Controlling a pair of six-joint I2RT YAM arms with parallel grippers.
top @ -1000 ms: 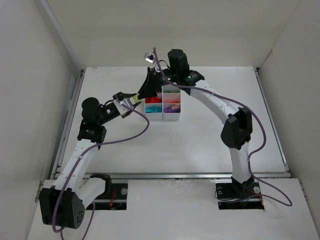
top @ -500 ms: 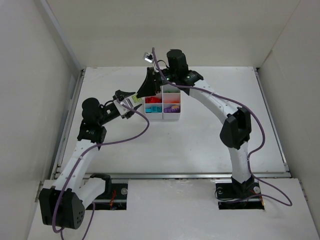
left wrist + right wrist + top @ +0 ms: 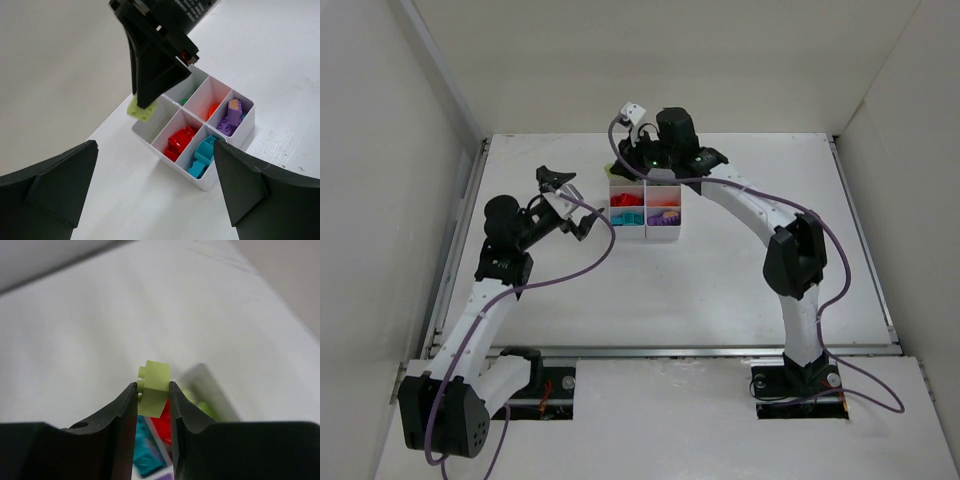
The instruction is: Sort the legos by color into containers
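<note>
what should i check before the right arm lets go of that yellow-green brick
1. Grip: the yellow-green brick is pinched in the right end effector: ok.
2. Aim: brick squarely over one compartment of the white box: cannot tell; it hangs by a corner wall.
3. Matching colour in that compartment: yellow-green bricks in view: ok.
4. Clearance: the left end effector is open and apart from the box: ok.
5. Sorting so far: the red bricks, teal bricks and purple bricks sit in separate compartments: ok.

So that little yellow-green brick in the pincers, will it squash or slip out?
It probably won't squash: the yellow-green brick shows crisp, square edges between the fingers of the right gripper, so it looks like hard plastic. It seems very light, being far smaller than those fingers. It could slip, since it is pinched over only a small area.
</note>
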